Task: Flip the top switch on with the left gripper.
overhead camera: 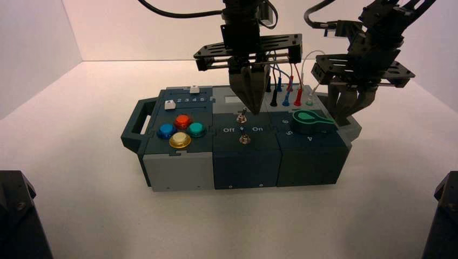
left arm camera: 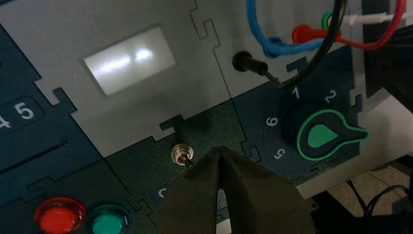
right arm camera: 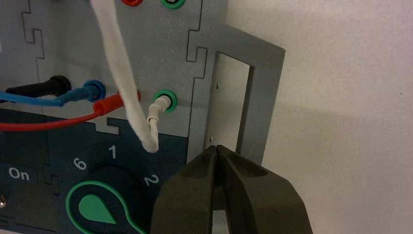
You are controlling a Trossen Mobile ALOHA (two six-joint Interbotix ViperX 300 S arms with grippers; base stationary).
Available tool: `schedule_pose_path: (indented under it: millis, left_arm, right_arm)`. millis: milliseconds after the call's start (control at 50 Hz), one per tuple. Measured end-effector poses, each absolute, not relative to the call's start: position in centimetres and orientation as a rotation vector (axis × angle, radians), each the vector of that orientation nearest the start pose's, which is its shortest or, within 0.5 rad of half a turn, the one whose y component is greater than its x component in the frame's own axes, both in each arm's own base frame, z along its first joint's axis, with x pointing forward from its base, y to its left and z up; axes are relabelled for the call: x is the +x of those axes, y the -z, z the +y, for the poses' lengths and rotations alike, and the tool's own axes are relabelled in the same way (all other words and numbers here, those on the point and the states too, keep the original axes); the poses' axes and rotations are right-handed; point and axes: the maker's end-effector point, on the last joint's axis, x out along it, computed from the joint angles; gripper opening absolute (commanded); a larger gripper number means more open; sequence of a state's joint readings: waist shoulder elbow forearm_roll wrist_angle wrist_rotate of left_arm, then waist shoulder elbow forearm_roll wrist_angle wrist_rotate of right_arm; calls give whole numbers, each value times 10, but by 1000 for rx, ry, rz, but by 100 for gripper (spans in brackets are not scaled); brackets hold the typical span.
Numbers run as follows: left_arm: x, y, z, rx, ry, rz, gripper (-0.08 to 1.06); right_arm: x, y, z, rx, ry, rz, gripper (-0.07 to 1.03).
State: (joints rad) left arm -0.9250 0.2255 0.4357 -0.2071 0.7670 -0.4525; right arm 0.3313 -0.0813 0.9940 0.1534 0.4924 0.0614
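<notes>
The top switch (overhead camera: pixel 242 115) is a tiny silver toggle on the box's dark middle panel, above the "Off" and "On" lettering. In the left wrist view the top switch (left arm camera: pixel 181 155) shows its hex nut, and its short lever leans toward my finger, its tip at the finger's edge. My left gripper (overhead camera: pixel 250 103) hangs shut and empty just behind and right of the toggle; its closed tips also show in the left wrist view (left arm camera: pixel 220 149). The twin toggle (overhead camera: pixel 244 140) sits nearer the front. My right gripper (overhead camera: pixel 345 115) is shut, parked over the box's right handle (right arm camera: pixel 253 92).
A green-rimmed knob (overhead camera: pixel 312 121) sits right of the switches. Plugged wires (overhead camera: pixel 285 81) stand behind it, close to my left gripper. Red, blue, green and yellow buttons (overhead camera: pixel 181 130) lie at the left. A pale display window (left arm camera: pixel 129 59) is behind the toggle.
</notes>
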Motion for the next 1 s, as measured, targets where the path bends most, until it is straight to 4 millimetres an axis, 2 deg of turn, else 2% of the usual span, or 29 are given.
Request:
schedule_pose_path:
  millis: [200, 480, 700, 1000]
  left_arm:
    - [215, -50, -322, 106, 417, 1541, -3]
    - [214, -66, -316, 145, 428, 1523, -3]
    - [215, -74, -315, 142, 436, 1508, -3]
    - [208, -68, -297, 159, 403, 1546, -3]
  right_arm:
    - [230, -19, 93, -21, -196, 1425, -2]
    - [224, -22, 92, -25, -197, 1459, -2]
    - [221, -32, 91, -28, -205, 1453, -2]
    - [222, -39, 91, -25, -210, 1431, -2]
